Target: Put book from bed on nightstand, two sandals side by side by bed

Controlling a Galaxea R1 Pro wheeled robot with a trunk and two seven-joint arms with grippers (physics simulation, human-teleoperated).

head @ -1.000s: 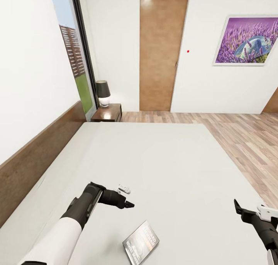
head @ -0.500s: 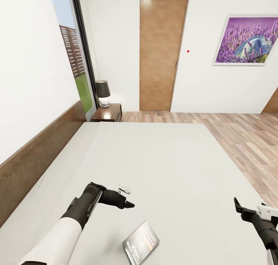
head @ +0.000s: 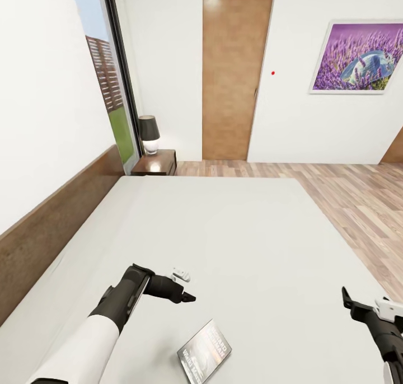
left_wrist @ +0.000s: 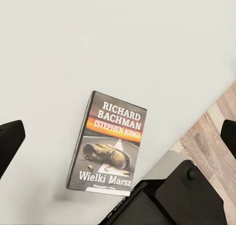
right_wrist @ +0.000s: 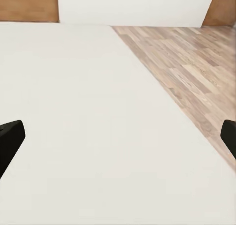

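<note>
Left end effector (head: 187, 297) hovers over the bed (head: 240, 233), fingers apart and empty, just beyond the book (head: 205, 351), which lies flat near the mattress's near edge. Right end effector (head: 347, 299) also spread, empty, near the bed's right side. Far off, the nightstand (head: 157, 163) carries a lamp (head: 149, 135). Risk: a thin book flat on soft mattress may slide or be pushed toward the edge rather than pinched. Against the earlier frames: the right end effector sits marginally lower; left unchanged.
</note>
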